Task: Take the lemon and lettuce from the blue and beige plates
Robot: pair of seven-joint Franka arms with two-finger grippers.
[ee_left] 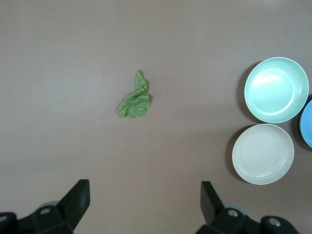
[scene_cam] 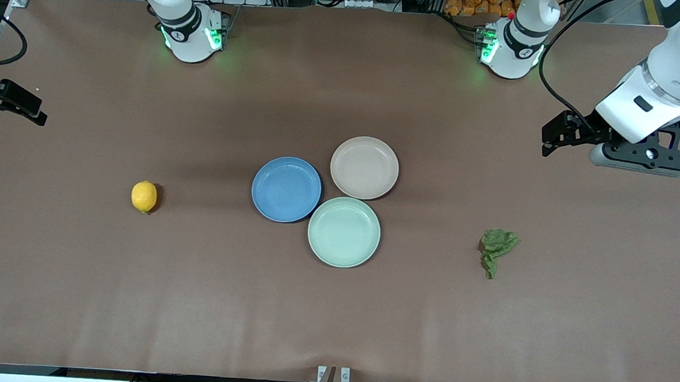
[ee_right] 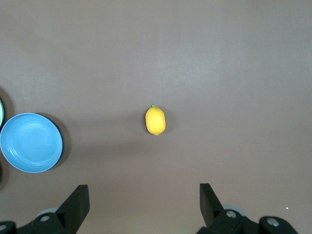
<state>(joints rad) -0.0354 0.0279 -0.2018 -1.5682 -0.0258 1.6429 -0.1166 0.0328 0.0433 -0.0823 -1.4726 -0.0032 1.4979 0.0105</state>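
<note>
The lemon [scene_cam: 143, 196] lies on the bare table toward the right arm's end, also in the right wrist view [ee_right: 155, 120]. The lettuce [scene_cam: 496, 248] lies on the bare table toward the left arm's end, also in the left wrist view [ee_left: 135, 100]. The blue plate [scene_cam: 286, 189] and the beige plate [scene_cam: 364, 167] sit empty mid-table, close together. My left gripper [scene_cam: 548, 140] hangs open and empty, high over the table at its own end [ee_left: 145, 190]. My right gripper [scene_cam: 39, 110] hangs open and empty, high over its own end [ee_right: 144, 192].
An empty mint-green plate [scene_cam: 344, 231] sits against the blue and beige plates, nearer to the front camera. The brown table [scene_cam: 332, 320] spreads wide around the lemon and the lettuce. The arm bases stand along the back edge.
</note>
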